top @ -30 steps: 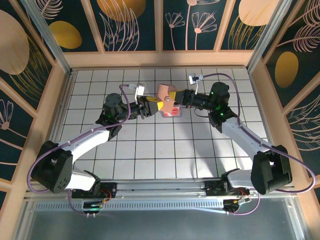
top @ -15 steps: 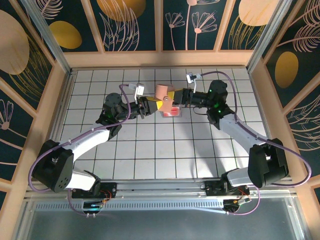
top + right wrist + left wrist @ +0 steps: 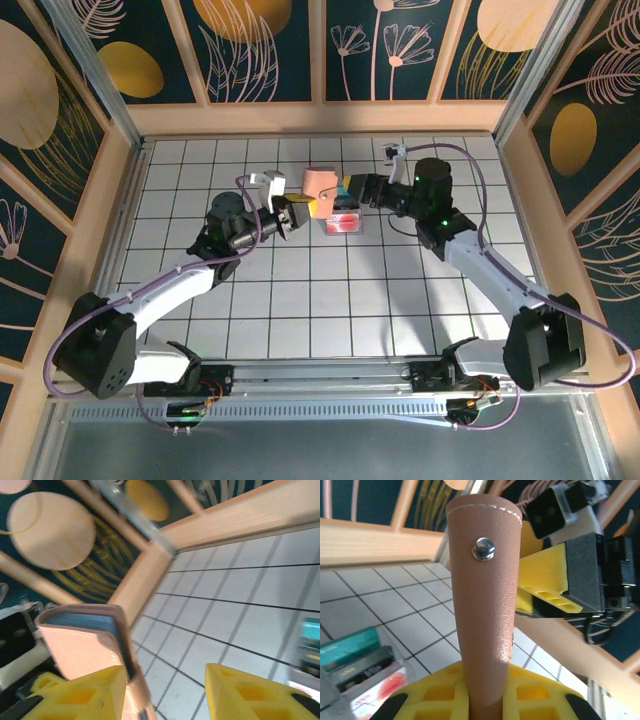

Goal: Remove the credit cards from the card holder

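Left claw (image 3: 296, 208): closed on the lower end of the card holder (image 3: 485, 580), holding it upright above the worktop (image 3: 300, 290)
Card holder: its tan side with a snap stud faces the left wrist camera, and the right wrist view shows the blue-grey inner face along its top edge
Right claw (image 3: 165, 695): jaws apart, the holder's edge just beside one yellow finger, nothing pinched
Credit cards (image 3: 343, 218): a teal one, a dark grey-black one and a white-pink one with a red spot lie together on the worktop, near the raised holder
Inside the holder: cannot tell whether a card remains
Step in hand: probably the right claw lining up on the holder's open edge
Doing it well: grip low and firm on the left, bring the right fingers square to the pocket mouth, pinch card rather than leather, and draw straight out along the pocket
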Available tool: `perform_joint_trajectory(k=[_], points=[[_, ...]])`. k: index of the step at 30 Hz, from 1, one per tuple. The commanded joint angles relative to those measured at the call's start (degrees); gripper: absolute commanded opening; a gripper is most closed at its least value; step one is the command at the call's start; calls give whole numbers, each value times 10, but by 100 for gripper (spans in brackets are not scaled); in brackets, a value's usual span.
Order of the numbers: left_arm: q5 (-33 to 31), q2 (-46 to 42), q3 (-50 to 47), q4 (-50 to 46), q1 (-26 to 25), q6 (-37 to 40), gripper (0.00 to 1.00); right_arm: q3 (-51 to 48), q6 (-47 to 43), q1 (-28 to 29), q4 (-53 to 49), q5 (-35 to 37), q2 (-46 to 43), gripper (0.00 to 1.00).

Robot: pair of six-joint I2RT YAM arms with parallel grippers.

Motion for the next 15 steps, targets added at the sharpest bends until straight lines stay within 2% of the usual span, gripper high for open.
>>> perform_joint_trajectory(k=[1, 5, 11, 15], points=[[-87, -26, -12, -8, -8, 49, 0, 30, -23, 17, -102, 175, -29, 45], [-114, -18, -5, -32, -11, 63, 0, 52, -19, 53, -159, 253, -32, 40], [-125, 0, 1, -10, -10, 62, 0, 99, -9, 125, -237, 342, -14, 36], [-129, 15, 12, -9, -10, 61, 0, 131, -8, 169, -267, 375, 12, 35]])
